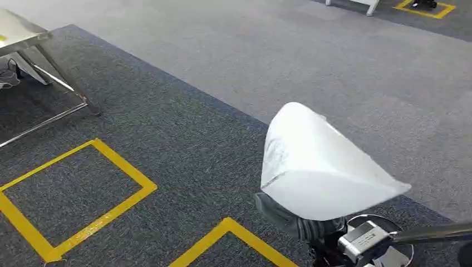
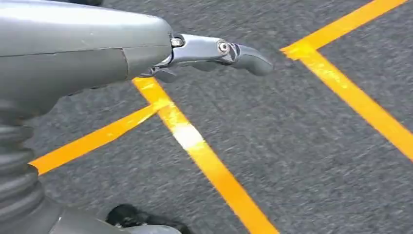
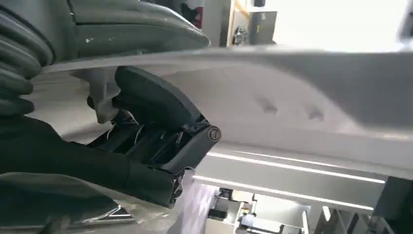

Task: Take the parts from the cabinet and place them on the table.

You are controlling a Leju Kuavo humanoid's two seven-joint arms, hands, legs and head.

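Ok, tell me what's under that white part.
The right hand grips the white part from underneath. Below lies dark carpet with yellow tape; the fingers are mostly covered.

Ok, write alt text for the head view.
The robot's right hand holds a white bag-like part up over grey carpet marked with yellow tape squares. A metal table's legs stand at the far left.
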